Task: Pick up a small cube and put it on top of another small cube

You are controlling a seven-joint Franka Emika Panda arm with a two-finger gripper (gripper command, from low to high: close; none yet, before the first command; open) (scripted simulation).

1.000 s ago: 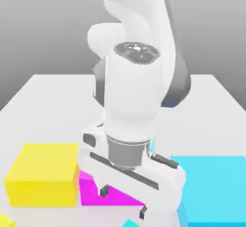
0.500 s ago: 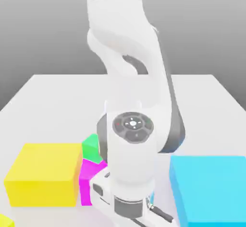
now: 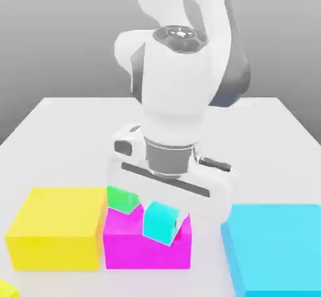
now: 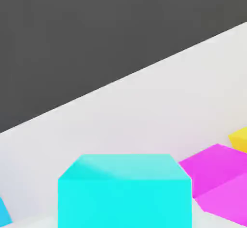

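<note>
the hand (image 3: 164, 217) is clenched on the small cube (image 3: 161, 223), which hangs tilted under it, clear of the bench (image 3: 63, 132) and in front of the magenta block (image 3: 147, 245). the hand view has the teal cube (image 4: 124, 191) gripped close. best move, by the look of it: carry it level and line it up squarely over the small green cube (image 3: 121, 199), at about ten o'clock from the held cube in the exterior view, then lower gently before letting go, since a tilted cube would likely slide off. around it: the yellow block (image 3: 56, 226) at nine o'clock, the large light-cyan block (image 3: 276, 252) at three o'clock. the magenta block sits close beside the green cube, so clearance looks tight.
</note>
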